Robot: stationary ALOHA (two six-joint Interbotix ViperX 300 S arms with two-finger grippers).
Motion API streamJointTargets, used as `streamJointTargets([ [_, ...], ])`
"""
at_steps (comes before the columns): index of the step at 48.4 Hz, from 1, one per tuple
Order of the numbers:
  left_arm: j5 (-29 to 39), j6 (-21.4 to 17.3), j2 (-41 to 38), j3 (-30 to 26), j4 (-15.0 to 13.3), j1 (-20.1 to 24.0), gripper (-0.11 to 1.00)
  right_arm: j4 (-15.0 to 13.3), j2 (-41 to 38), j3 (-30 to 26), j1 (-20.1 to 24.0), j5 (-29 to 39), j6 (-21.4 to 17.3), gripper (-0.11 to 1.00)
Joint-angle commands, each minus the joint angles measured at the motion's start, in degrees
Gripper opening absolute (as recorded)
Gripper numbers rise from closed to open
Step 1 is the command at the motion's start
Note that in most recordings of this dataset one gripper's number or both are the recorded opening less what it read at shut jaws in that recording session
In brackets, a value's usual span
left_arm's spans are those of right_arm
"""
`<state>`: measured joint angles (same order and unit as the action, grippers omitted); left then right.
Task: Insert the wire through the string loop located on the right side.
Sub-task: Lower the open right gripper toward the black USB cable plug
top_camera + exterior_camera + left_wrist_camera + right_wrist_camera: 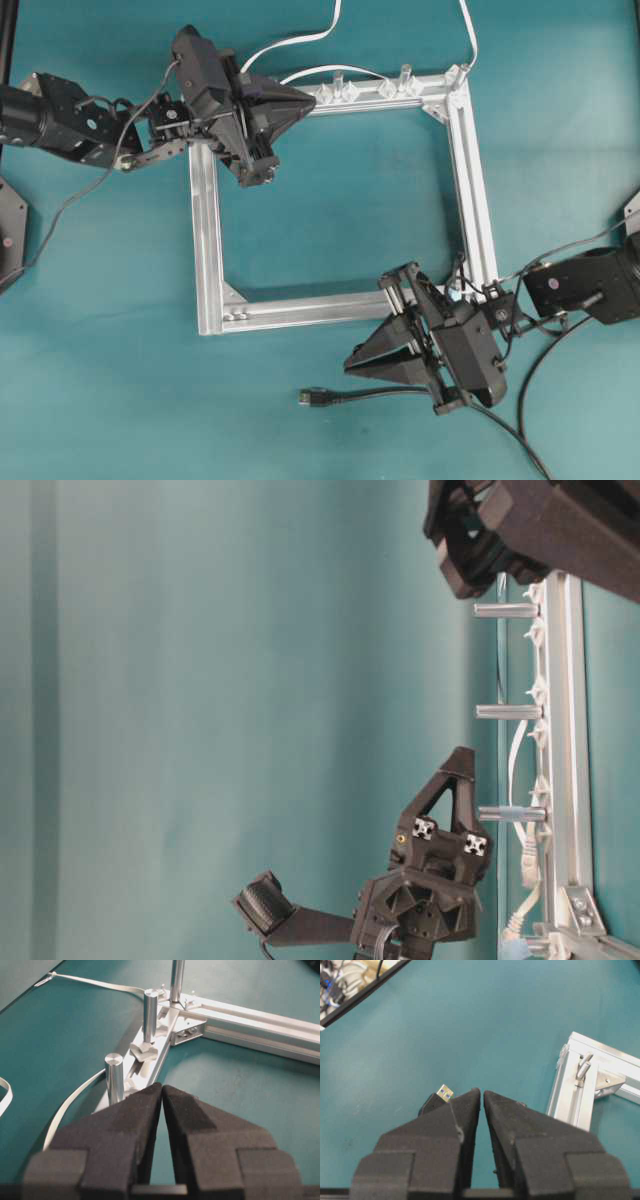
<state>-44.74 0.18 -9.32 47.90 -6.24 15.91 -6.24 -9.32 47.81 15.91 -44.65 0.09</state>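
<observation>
Wire (pixel 420 394): long thin black cable on the teal table (pixel 330 220) at the near edge of your overhead view; its dark plug (pixel 312 397) lies flat to the left, the cable running right beneath the right gripper and trailing off near right. In the right wrist view the plug's metal tip (pixel 445 1093) shows just left of the jaws, apart from them.

Right gripper (pixel 352 360): you see it over the wire, just near of the frame's near rail, its foam pads (pixel 505 1120) drawn together to a thin slit with nothing between them.

String loop (pixel 459 272): thin dark strands at the frame's near right corner, beside the right arm's wrist; too small for you to make out its shape.

Silver frame (pixel 206 230): square of aluminium rails mid-table, with upright silver pegs in white holders along the far rail.

Left gripper (pixel 310 98): at the frame's far left corner, over the far rail, pads (pixel 145 1110) pressed together and holding nothing.

White cables (pixel 300 42): curving away beyond the far rail.
</observation>
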Motion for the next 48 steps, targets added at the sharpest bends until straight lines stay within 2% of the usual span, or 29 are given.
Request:
streamJointTargets([
  [1, 1.8, 0.7, 2.3, -1.9, 2.4, 0.1, 0.15, 0.4, 0.6, -0.7, -0.4, -0.1, -0.2, 0.24],
  [3, 3.5, 0.8, 2.5, -2.6, 2.4, 0.1, 0.12, 1.1, 0.5, -0.8, -0.4, 0.8, -0.3, 0.22],
  [6, 6.2, 0.9, 2.5, -3.7, 2.4, 0.1, 0.01, 1.1, 0.5, -0.9, -0.4, 2.1, -0.2, 0.08],
  [9, 8.4, 0.9, 2.5, -4.7, 2.5, 0.1, 0.0, 1.1, 0.6, -1.1, -0.4, 2.8, -0.2, 0.02],
  [19, 8.9, 1.0, 2.9, -5.1, 2.5, 0.0, 0.01, 1.4, 1.6, -2.5, -0.4, 3.2, -0.2, 0.01],
  [21, 9.1, 1.0, 3.2, -5.0, 2.5, 0.0, 0.08, 1.4, 1.7, -2.7, -0.4, 3.2, -0.3, 0.02],
  [24, 9.1, 0.9, 3.6, -4.8, 2.5, -0.1, 0.24, 1.4, 1.7, -3.0, -0.4, 3.3, -0.3, 0.02],
  [27, 9.2, 0.8, 4.4, -4.4, 2.5, -0.1, 0.41, 1.5, 1.7, -3.1, -0.4, 3.5, -0.3, 0.11],
  [30, 9.4, 0.6, 5.1, -4.0, 2.5, -0.1, 0.55, 1.9, 1.7, -3.1, -0.4, 3.6, -0.3, 0.25],
  [32, 9.7, 0.6, 5.4, -3.6, 2.5, -0.1, 0.54, 2.7, 1.7, -3.2, -0.4, 3.8, -0.3, 0.36],
  [35, 10.0, 0.6, 6.2, -3.1, 2.5, -0.1, 0.47, 4.5, 1.8, -3.1, -0.4, 4.0, -0.3, 0.55],
  [39, 10.7, 0.6, 6.9, -2.5, 2.5, -0.1, 0.47, 6.3, 2.2, -3.0, -0.4, 3.9, -0.2, 0.76],
  [48, 13.6, 0.7, 8.2, -2.2, 2.5, -0.2, 0.52, 10.7, 2.5, -2.8, 0.0, 3.9, -0.2, 0.74],
])
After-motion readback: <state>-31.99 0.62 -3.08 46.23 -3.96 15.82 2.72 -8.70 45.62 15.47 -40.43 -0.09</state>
